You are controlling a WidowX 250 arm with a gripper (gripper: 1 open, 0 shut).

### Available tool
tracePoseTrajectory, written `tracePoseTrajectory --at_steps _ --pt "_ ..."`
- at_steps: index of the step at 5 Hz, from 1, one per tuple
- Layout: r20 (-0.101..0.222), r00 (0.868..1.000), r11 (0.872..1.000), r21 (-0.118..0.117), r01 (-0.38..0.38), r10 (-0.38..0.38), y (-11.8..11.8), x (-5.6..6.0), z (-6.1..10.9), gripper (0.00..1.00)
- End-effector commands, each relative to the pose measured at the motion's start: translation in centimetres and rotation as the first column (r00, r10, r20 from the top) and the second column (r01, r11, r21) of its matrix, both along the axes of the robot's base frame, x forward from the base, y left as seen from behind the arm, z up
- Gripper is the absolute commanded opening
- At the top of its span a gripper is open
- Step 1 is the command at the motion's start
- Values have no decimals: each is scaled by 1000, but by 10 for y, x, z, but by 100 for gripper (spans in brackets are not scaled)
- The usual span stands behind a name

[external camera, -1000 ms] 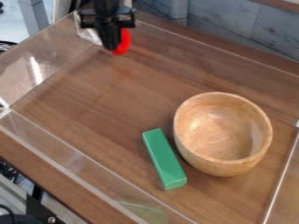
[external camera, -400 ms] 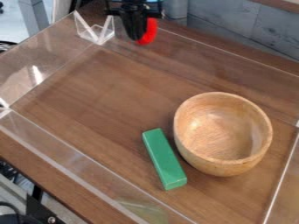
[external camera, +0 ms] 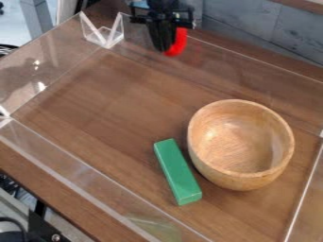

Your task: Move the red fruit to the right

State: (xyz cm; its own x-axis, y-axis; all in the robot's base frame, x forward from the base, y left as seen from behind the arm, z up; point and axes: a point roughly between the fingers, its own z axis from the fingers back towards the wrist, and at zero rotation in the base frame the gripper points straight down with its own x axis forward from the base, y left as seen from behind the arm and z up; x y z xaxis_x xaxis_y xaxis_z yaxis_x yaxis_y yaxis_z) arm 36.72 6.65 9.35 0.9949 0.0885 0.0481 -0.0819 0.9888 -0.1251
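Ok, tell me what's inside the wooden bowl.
The wooden bowl shows only bare wood inside, nothing in it. Its near inner wall is hidden by the rim. The red fruit is far off, held by the pincer.

No readable text, labels or numbers anywhere.

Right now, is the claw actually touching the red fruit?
Touching. In the camera view the gripper is shut on the red fruit, which sticks out below its dark fingers, clear of the table.
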Motion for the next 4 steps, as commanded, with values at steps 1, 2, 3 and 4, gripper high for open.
tracePoseTrajectory --at_steps 1,2,3,4 --pt "76 997 999 18 33 -35 -13 3 24 0" --pt "56 996 998 19 61 -62 -25 4 12 0" --pt "31 996 996 30 83 -84 -35 4 -1 0" --pt "10 995 994 46 98 -98 -43 5 -15 0"
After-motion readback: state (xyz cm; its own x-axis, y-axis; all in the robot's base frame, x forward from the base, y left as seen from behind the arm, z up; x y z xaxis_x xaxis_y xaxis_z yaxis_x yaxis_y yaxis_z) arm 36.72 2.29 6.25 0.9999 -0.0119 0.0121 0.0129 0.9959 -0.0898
